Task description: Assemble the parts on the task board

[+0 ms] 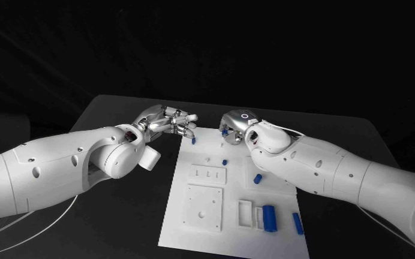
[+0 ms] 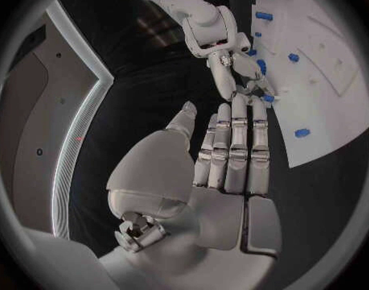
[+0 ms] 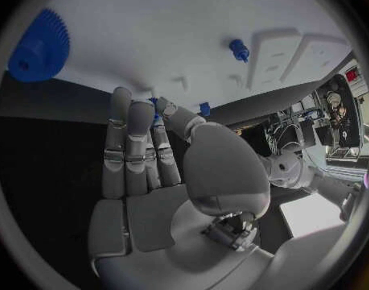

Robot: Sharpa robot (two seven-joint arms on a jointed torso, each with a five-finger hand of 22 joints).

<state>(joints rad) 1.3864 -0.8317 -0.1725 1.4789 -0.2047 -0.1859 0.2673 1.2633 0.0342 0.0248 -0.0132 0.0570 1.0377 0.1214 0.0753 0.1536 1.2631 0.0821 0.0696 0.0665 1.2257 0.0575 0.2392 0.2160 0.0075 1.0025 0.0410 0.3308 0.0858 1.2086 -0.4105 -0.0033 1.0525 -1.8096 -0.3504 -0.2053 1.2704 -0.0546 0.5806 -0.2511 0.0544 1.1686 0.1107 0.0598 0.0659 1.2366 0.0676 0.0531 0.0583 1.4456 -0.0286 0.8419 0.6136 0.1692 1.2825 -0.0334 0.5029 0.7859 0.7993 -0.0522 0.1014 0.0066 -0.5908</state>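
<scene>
Watching from my station, I see both silver hands hovering at the far edge of the white rectangular task board (image 1: 195, 223). My left hand (image 1: 170, 121) sits just off the board's far corner over black table (image 1: 113, 106), fingers slightly curled and close together, holding nothing. My right hand (image 1: 235, 124) hangs over the same far edge; a small blue part (image 3: 156, 106) shows at its fingertips, but I cannot tell whether it is pinched. A short blue peg (image 1: 194, 141) stands just beside the left fingertips, and a blue toothed gear (image 3: 39, 47) lies on the board beyond the right fingers. Nearer me lie two long blue cylinders (image 1: 269, 217), well apart from both hands.
</scene>
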